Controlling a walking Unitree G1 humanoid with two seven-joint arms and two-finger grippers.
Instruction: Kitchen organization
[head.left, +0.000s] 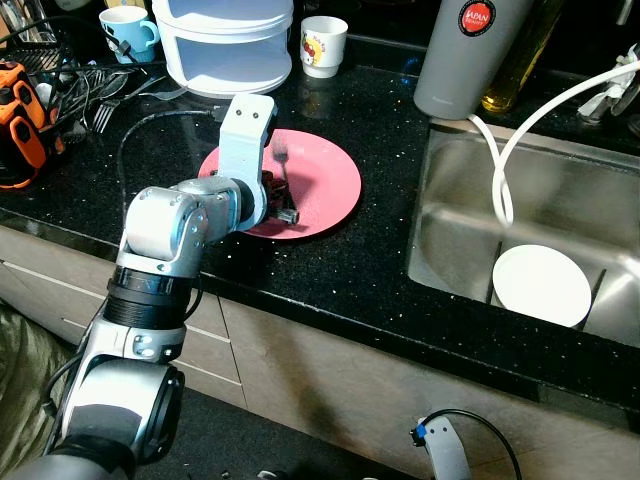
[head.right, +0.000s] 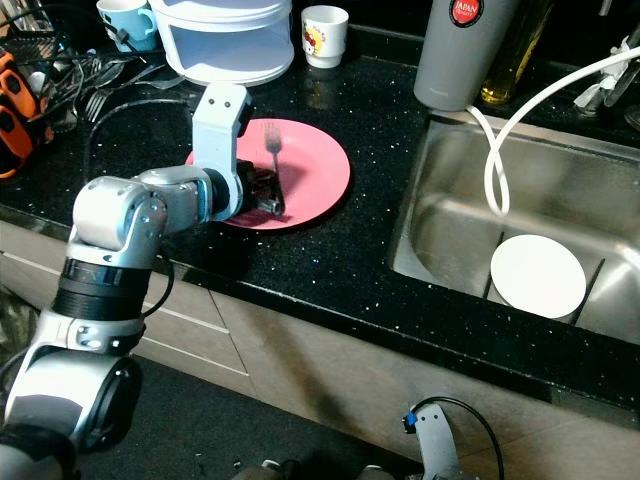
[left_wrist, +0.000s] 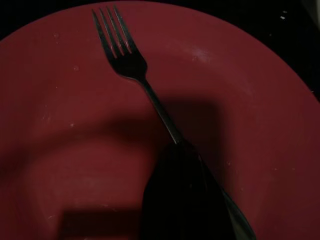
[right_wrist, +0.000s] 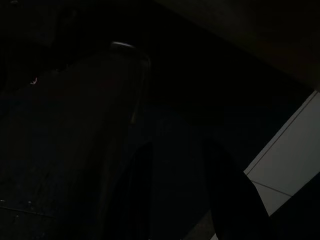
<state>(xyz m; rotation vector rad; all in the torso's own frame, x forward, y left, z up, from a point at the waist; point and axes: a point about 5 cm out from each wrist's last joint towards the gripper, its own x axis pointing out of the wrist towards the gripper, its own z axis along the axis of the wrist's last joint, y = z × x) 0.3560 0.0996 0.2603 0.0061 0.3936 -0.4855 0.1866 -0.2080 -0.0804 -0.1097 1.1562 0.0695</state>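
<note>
We see the left gripper (head.right: 272, 200) low over the pink plate (head.right: 318, 175) on the black counter (head.right: 330, 270), its fingers (left_wrist: 180, 200) closed on the handle of a fork (left_wrist: 131, 65). The fork's 4 tines point toward the plate's far rim, and we cannot tell if it lies on the plate or just above it. Behind the plate stand a white container (head.left: 228, 45) and a white cup (head.left: 323, 45). To the right, a white plate (head.left: 541, 284) lies in the sink (head.left: 450, 210), beside a grey flask (head.left: 462, 55). The right gripper (right_wrist: 175, 195) hangs idle in shade, its 2 fingers apart.
</note>
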